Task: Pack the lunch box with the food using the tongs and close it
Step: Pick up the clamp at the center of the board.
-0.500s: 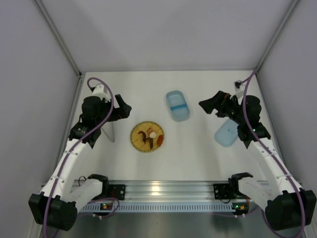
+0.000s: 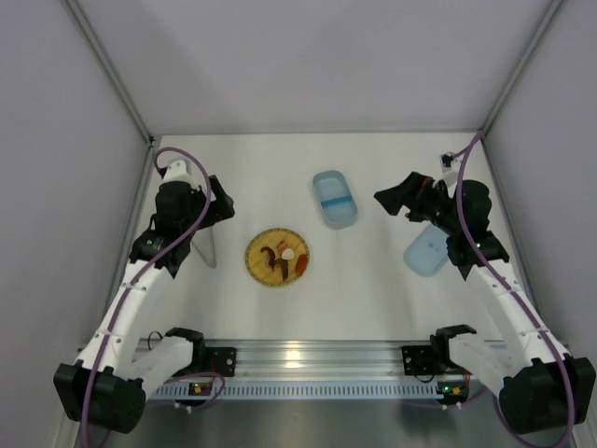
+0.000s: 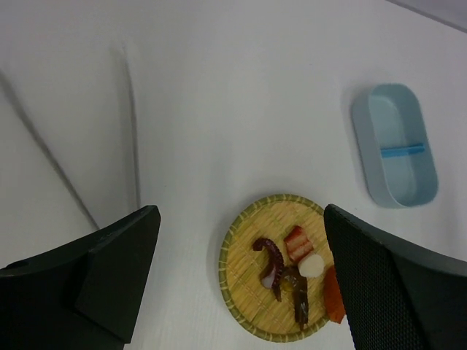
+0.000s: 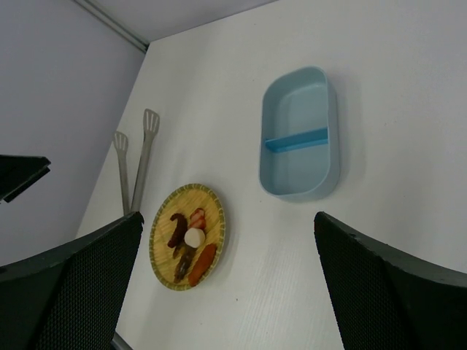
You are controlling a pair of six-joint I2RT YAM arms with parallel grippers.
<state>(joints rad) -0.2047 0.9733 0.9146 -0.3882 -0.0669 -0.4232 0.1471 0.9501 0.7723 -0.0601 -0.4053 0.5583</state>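
Observation:
The light-blue lunch box (image 2: 335, 199) lies uncovered with a blue divider across it, also in the left wrist view (image 3: 395, 144) and the right wrist view (image 4: 299, 135). Its lid (image 2: 426, 251) lies apart at the right, partly under the right arm. The food (image 2: 283, 257) (image 3: 295, 266) (image 4: 188, 240), brown, red, orange and white pieces, sits on a round woven plate (image 2: 256, 266). The pale tongs (image 2: 213, 247) (image 3: 131, 131) (image 4: 135, 168) lie left of the plate. My left gripper (image 2: 224, 207) (image 3: 241, 219) hovers open beside the tongs. My right gripper (image 2: 390, 201) (image 4: 228, 219) hangs open, right of the box.
Grey walls enclose the white table on the left, back and right. The plate (image 3: 241, 292) (image 4: 164, 270) lies between the tongs and the box. A metal rail (image 2: 308, 359) with the arm bases runs along the near edge.
My left arm has shifted slightly to the left, toward the tongs. The right arm, box, lid and plate have not moved.

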